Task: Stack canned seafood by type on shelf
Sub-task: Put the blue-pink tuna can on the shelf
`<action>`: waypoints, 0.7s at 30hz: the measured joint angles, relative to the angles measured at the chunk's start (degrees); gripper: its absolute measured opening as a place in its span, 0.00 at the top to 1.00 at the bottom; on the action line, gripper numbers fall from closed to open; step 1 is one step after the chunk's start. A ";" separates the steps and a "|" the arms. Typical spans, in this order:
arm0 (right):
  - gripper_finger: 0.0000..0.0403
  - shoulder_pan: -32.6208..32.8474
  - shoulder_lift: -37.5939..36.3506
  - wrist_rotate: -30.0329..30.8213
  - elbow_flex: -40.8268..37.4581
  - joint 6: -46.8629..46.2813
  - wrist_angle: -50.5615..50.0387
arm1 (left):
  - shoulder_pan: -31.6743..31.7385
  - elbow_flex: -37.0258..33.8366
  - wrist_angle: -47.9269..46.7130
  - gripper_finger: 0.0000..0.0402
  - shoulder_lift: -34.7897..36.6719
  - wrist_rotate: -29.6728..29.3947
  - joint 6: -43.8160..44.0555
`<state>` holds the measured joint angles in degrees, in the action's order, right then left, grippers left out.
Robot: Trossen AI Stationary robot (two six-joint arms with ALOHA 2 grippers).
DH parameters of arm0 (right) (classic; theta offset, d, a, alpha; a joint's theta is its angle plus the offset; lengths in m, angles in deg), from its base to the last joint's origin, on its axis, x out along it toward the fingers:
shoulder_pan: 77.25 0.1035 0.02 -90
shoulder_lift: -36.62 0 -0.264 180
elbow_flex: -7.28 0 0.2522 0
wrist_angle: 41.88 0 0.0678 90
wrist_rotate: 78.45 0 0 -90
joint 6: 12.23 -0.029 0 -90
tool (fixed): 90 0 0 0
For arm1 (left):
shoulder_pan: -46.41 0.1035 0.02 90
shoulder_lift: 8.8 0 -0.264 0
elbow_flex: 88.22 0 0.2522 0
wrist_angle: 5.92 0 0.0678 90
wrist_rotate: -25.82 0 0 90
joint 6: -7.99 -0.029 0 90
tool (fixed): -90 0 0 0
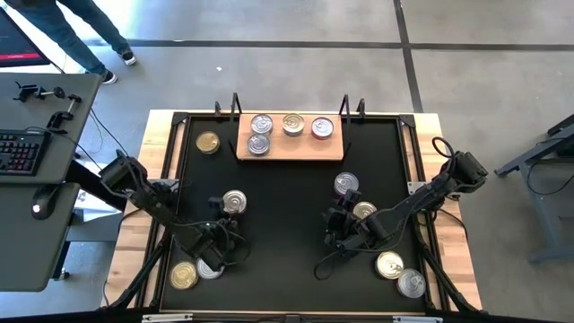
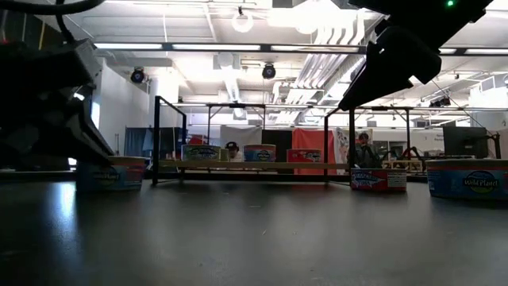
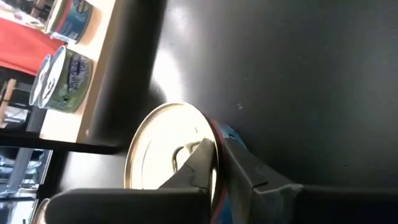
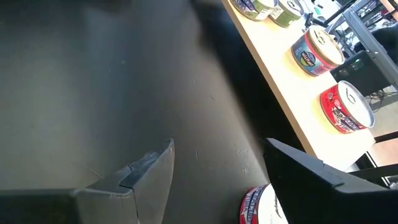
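Observation:
The wooden shelf [image 1: 290, 148] stands at the table's far edge and bears several tins, among them a red-sided tin [image 1: 322, 127] [image 4: 345, 109]. My left gripper [image 1: 222, 224] is at the near left, shut on a gold-lidded tin [image 1: 234, 202] [image 3: 165, 155]. My right gripper [image 1: 339, 224] [image 4: 217, 168] hovers open right of centre. A tin with a red, white and blue label [image 4: 261, 205] lies just below and between its fingers, untouched. Loose tins rest on their bases: a gold-lidded tin [image 1: 207, 143], two near-left tins [image 1: 184, 275], and several right-side tins [image 1: 346, 185]. My left gripper pinches the gold-lidded tin at its rim [image 3: 214, 146], on the side nearest the gripper. One finger [image 3: 196, 165] lies on the lid next to the pull tab, and the other finger [image 3: 242, 165] is outside, against the side wall. Whether the tin is off the table, I cannot tell.
Black metal uprights [image 1: 235, 103] rise at the shelf's ends. Two more tins [image 1: 389, 265] sit at the near right corner. Bare black tabletop [image 1: 287, 206] lies between the two arms. A person's legs [image 1: 90, 36] show beyond the far left corner, next to a desk with a keyboard.

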<state>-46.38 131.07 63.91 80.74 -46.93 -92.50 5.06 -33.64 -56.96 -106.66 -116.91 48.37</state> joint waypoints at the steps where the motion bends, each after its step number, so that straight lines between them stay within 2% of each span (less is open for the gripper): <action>1: 0.40 0.00 0.00 0.00 0.00 0.02 0.00 | 0.34 -0.06 -0.03 0.98 0.01 -0.28 -0.03; 5: 0.40 0.00 0.00 0.00 0.00 0.02 -0.18 | 1.34 0.66 -0.02 0.99 0.07 -1.52 -1.89; 12: 0.40 0.00 0.00 -0.11 0.00 0.02 -0.19 | 2.87 6.03 0.05 1.00 0.48 1.39 -10.71; 21: 0.40 0.00 0.00 -0.26 0.00 0.15 -0.22 | 4.65 11.89 1.55 1.00 0.60 -1.50 -20.90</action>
<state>-46.38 131.07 63.65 80.74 -46.77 -92.72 9.71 -21.74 -55.41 -106.06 -118.41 27.47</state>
